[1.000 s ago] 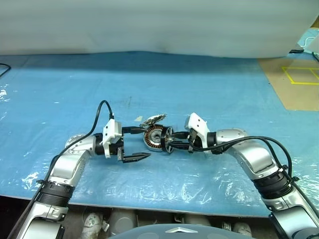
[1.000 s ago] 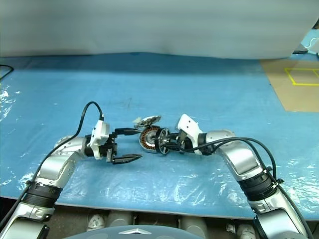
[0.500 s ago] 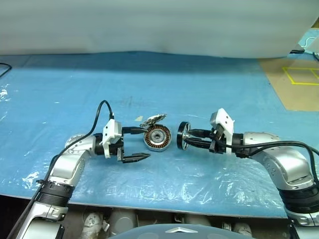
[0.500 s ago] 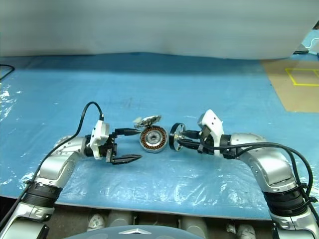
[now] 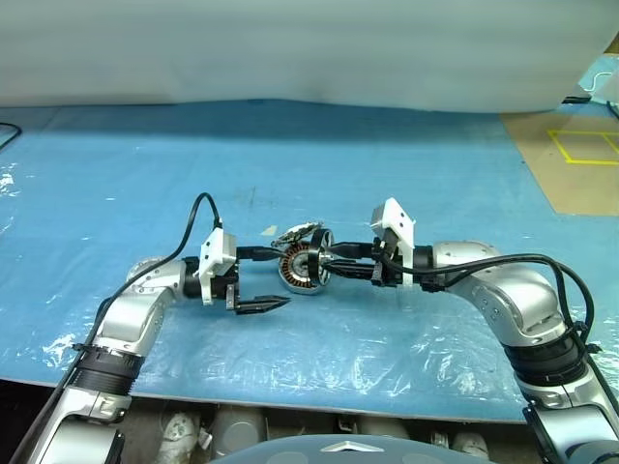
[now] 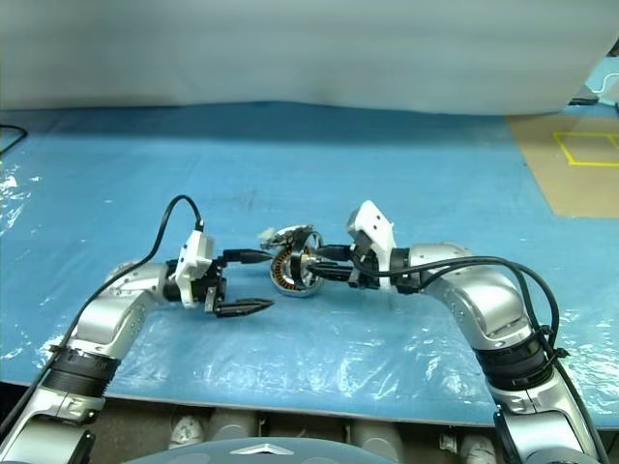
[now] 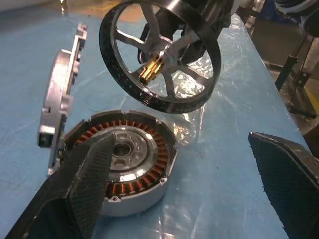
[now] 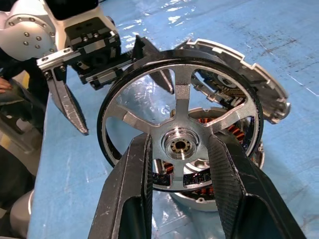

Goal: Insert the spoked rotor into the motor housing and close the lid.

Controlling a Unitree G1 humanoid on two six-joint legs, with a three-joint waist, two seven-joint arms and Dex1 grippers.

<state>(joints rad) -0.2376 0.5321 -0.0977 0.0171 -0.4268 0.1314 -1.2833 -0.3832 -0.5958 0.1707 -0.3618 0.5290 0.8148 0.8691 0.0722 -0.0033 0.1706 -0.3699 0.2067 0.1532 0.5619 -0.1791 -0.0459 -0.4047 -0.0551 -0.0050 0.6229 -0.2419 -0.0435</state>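
Two grippers work over the blue plastic sheet that covers the surface. The right gripper has its two black fingers closed on the spoked rotor, one finger on each side of the hub, from the rotor's back side. The rotor is held clear of the sheet, tilted, just above and beside the motor housing, with its brass-coloured shaft end facing the housing. The housing lies flat on the sheet, open side up, its ring of copper windings and silver hub exposed. The lid stands on edge just beside the housing, on its far side in the head views, leaning against it. The left gripper is level with the sheet, fingers spread wide and holding nothing; one fingertip lies close against the housing rim, the other well apart from it.
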